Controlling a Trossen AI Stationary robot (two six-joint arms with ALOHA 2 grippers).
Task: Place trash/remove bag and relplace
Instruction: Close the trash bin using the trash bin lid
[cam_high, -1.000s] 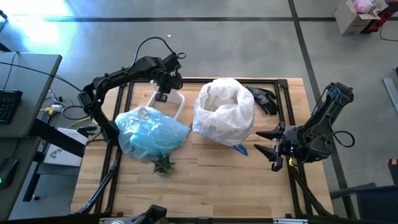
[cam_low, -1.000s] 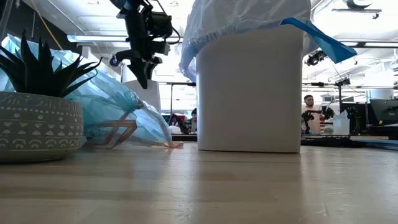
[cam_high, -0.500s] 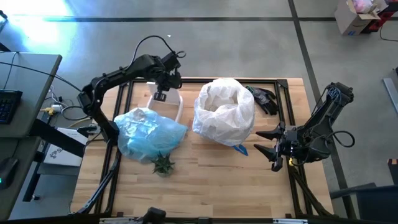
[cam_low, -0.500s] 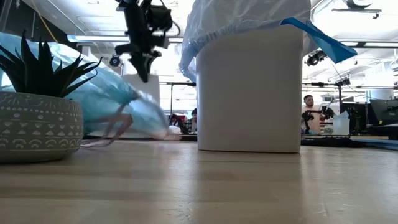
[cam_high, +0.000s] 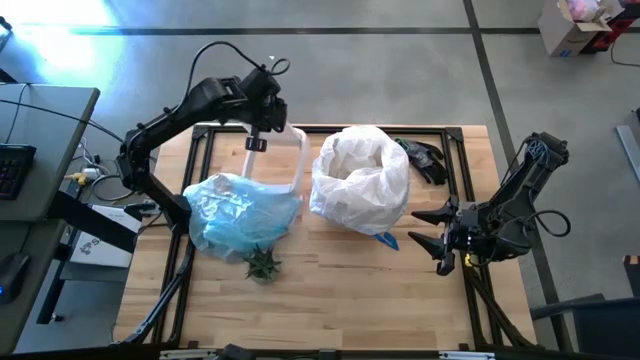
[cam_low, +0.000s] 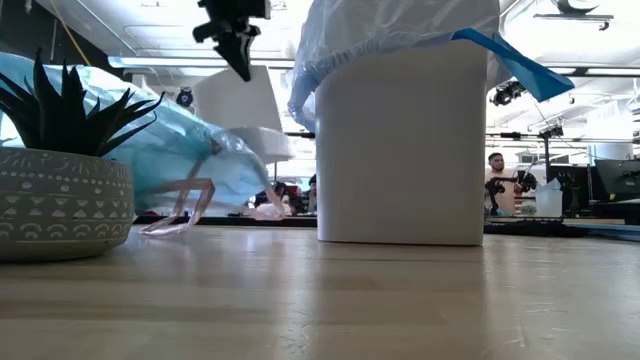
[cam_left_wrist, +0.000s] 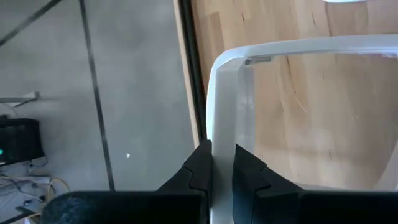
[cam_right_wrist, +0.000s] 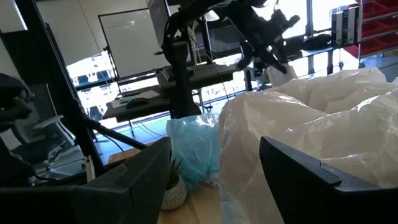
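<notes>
The bag (cam_high: 240, 208) lies toward the table's (cam_high: 340, 300) left edge, with the potted plant (cam_high: 263, 264) just in front of it. The lined bin (cam_high: 360, 180) stands right of the bag, near the far edge. A plastic frame (cam_high: 290, 155) is held up by my left gripper between them, behind the bag.

No text, label, brand, number or sign is legible in any of the views.

White bag (cam_right_wrist: 323, 118) beside blue bag (cam_right_wrist: 193, 146)
</notes>
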